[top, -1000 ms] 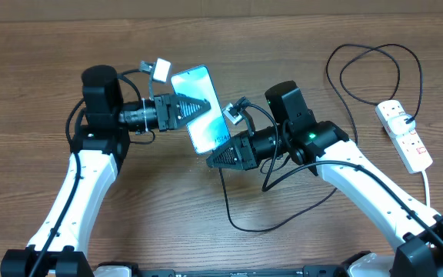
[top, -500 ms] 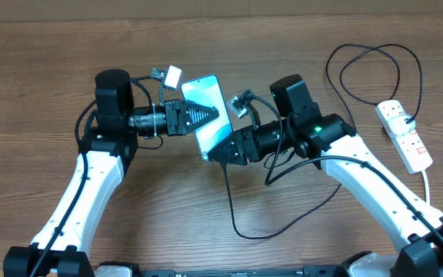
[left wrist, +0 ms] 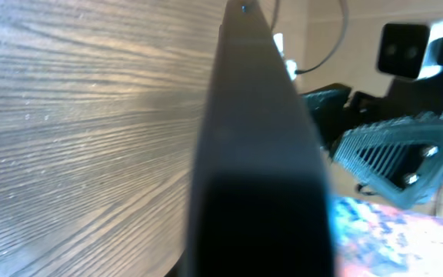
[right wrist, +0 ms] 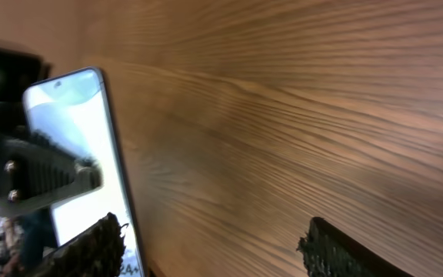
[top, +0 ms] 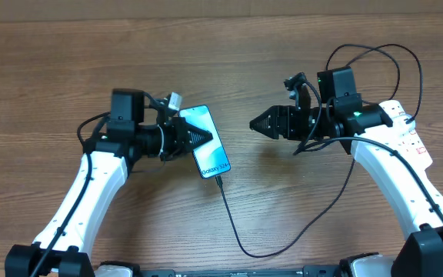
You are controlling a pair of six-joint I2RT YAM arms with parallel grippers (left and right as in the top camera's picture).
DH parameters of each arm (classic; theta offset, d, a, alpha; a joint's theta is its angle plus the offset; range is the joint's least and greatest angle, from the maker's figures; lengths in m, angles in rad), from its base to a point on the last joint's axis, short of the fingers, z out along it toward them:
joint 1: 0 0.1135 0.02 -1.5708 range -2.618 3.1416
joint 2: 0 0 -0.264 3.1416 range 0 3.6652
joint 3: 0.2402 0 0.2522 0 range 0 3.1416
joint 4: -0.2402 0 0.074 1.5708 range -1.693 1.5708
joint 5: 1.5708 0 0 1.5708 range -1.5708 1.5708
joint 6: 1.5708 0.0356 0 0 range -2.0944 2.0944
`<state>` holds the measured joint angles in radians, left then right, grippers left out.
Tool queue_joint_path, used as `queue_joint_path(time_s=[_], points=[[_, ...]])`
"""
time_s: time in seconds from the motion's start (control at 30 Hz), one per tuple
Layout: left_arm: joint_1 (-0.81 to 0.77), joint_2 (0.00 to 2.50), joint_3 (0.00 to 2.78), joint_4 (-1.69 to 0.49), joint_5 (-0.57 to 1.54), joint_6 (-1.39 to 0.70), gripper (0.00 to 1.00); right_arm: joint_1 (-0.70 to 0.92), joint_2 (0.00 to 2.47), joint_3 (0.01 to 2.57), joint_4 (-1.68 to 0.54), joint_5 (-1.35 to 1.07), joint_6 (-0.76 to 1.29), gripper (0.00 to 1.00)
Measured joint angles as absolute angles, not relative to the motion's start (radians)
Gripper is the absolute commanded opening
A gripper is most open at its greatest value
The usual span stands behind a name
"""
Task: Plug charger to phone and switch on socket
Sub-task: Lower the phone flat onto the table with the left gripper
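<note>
The phone, screen lit light blue, is held at its upper part by my left gripper, which is shut on it. The black charger cable meets the phone's lower edge at its plug tip, then loops along the table toward the right. My right gripper hangs open and empty, well to the right of the phone. In the right wrist view its open fingers frame bare wood, with the phone at the left. The left wrist view shows mostly the phone's dark edge. The white socket lies at the far right.
The black cable coils in loops at the back right, near the socket. The right arm reaches over the socket's left side. A thick white cord leaves the socket's near end.
My right gripper has opened, let go at the phone's lower end and pulled back to the right. The left gripper, still holding the phone, has shifted lower.
</note>
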<state>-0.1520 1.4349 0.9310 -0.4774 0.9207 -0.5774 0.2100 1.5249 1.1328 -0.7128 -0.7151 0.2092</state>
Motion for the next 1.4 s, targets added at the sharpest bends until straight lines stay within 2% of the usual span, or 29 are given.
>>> queue_joint_path(time_s=[0.23,0.47,0.7,0.93,1.4], points=[[-0.216,1.502,0.931,-0.539,0.828,-0.519,0.04,0.204,1.525,1.133,-0.785,-0.644,0.210,0.81],[-0.216,1.720,0.931,-0.604,0.693,-0.403,0.04,0.204,1.525,1.133,-0.823,-0.613,0.209,0.90],[-0.216,1.827,0.933,-0.607,0.688,-0.256,0.04,0.203,1.525,1.133,-0.833,-0.590,0.208,1.00],[-0.202,1.840,0.942,-0.599,0.714,-0.176,0.04,0.204,1.525,1.133,-0.834,-0.579,0.209,1.00],[-0.150,1.840,0.945,-0.583,0.694,-0.157,0.06,0.204,1.525,1.133,-0.835,-0.561,0.209,1.00]])
